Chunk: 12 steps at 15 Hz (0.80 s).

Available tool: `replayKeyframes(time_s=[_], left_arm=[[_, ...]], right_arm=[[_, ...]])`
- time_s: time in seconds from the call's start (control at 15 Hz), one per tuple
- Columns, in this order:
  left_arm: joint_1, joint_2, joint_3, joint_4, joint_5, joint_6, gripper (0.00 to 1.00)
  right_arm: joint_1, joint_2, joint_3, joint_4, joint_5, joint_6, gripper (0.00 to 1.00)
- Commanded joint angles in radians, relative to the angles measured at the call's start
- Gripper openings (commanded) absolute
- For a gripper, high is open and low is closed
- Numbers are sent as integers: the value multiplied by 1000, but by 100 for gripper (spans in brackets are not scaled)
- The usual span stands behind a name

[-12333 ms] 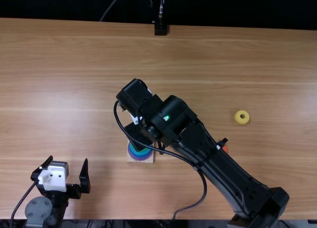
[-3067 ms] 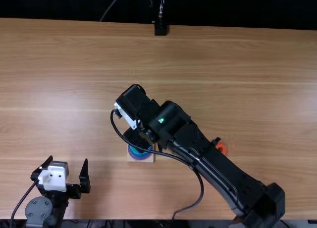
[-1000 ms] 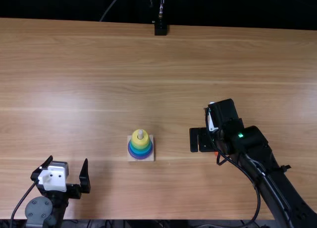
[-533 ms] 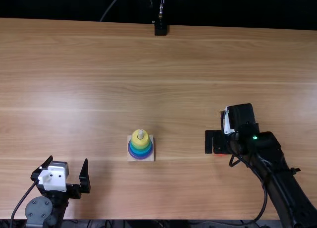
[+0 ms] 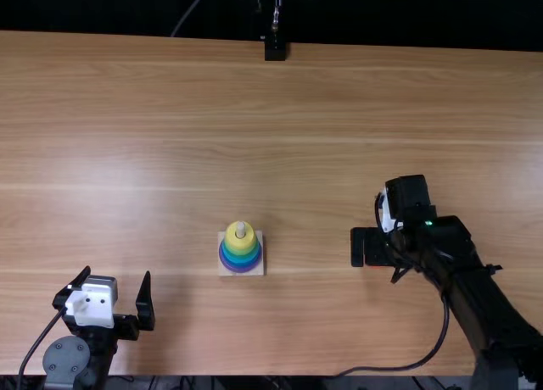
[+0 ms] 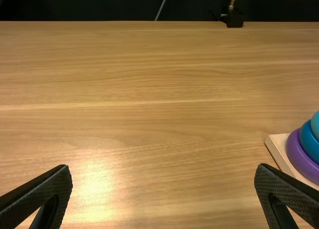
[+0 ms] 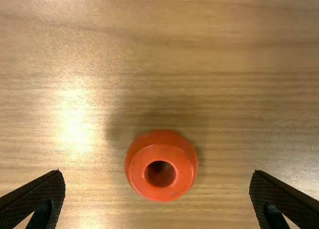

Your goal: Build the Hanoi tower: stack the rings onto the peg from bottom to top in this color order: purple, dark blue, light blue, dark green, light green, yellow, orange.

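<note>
Two grippers are standing well apart on my rig. Near left, the left gripper (image 5: pixel 118 272) is resting with its jaws spread and nothing between them; I am judging it idle, since the remaining ring is lying on the right.

Farther in, on the right, the orange ring (image 7: pixel 137 174) is lying flat on the table, hole facing up. I am reading that as useful: it should be going onto the peg without being turned. Above it the right gripper (image 7: pixel 157 172) is hanging with jaws wide, one each side of the ring and apart from it, presumably so they can come down around it and close.

At about the same depth, left of the middle, the wooden base (image 6: pixel 277 145) is carrying the stack: purple ring (image 6: pixel 299 157) lowest, blues and green above, yellow ring (image 5: pixel 240 244) on top. I am not separating the two greens. The peg (image 5: pixel 240 229) is showing through yellow, so orange is probably the last ring needed. Off-centre lowering could be catching the peg tip.
</note>
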Motion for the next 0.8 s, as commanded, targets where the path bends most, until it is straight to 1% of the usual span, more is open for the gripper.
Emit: replayKeyframes(time_s=[0.0, 0.53, 0.6, 0.67, 0.73], left_arm=[[12, -15, -110, -73, -4, 12, 100], [12, -15, -110, -73, -4, 12, 100], [12, -15, -110, -73, -4, 12, 100], [12, -15, -110, -73, -4, 12, 100], [12, -15, -110, -73, -4, 12, 100]], right_arm=[[-3, 26, -11, -2, 7, 0, 100], [2, 115, 3, 3, 7, 4, 100], [2, 117, 3, 3, 7, 4, 92], [2, 115, 5, 10, 9, 2, 53], [2, 115, 5, 9, 7, 0, 25]])
